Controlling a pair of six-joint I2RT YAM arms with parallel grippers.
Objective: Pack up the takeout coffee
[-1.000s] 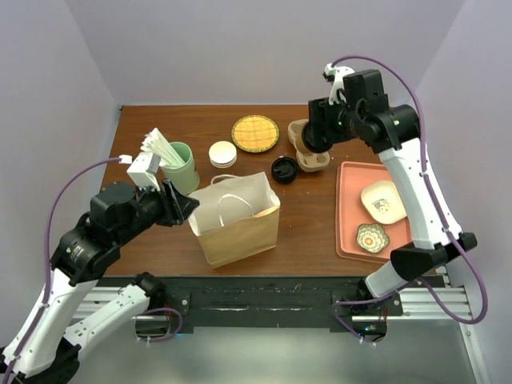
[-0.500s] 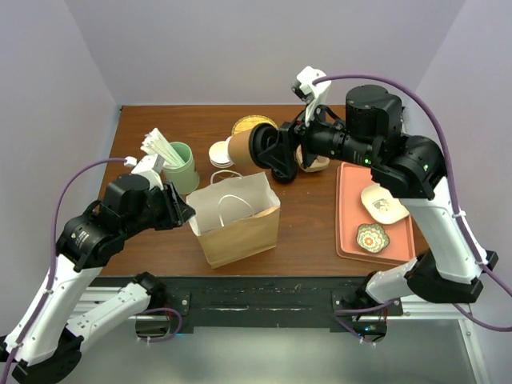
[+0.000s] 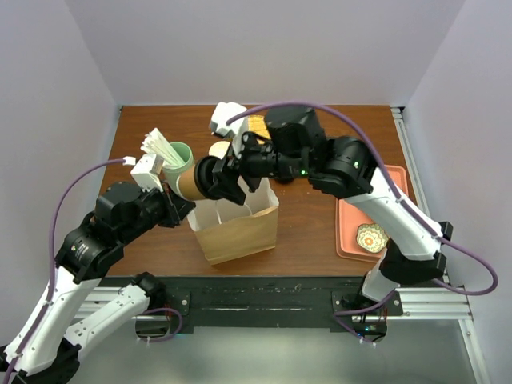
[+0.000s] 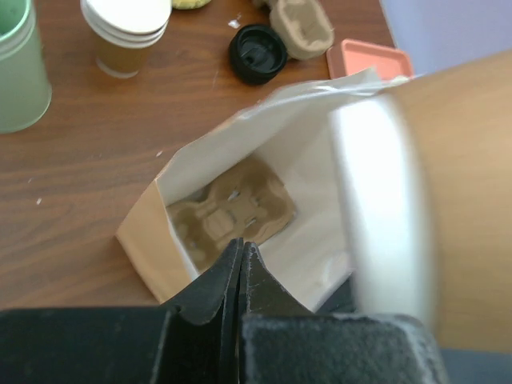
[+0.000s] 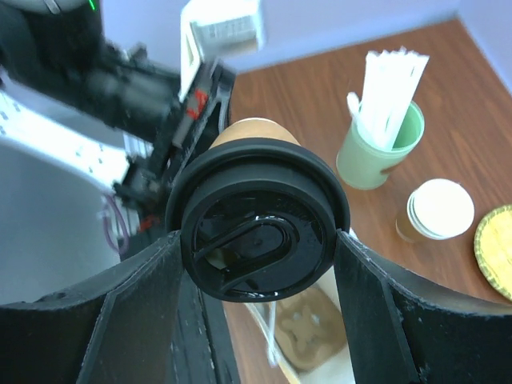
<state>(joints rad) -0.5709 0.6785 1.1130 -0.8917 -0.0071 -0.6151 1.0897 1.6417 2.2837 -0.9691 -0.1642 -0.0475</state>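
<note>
I'm seeing matt kraft paper on the takeout coffee (image 3: pixel 189 185), its black plastic lid (image 5: pixel 258 228) shining glossy; the carrier (image 4: pixel 232 212) in the bag (image 3: pixel 240 232) is looking like rough pulp, probably.

The brown wooden table (image 3: pixel 312 232) carries an open kraft paper bag (image 3: pixel 240 232) upright near the middle of its front edge. A pale green cup of white sticks (image 5: pixel 376 152) stands toward the left edge. A stack of white-lidded cups (image 5: pixel 438 211), a loose black lid (image 4: pixel 258 54), a pulp cup carrier (image 4: pixel 302 26) and a yellow round mat (image 5: pixel 498 252) sit farther back. A salmon tray (image 3: pixel 348 240) lies along the right edge.

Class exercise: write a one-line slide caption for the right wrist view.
Right gripper holds the lidded takeout coffee over the open paper bag with its cup carrier.
</note>
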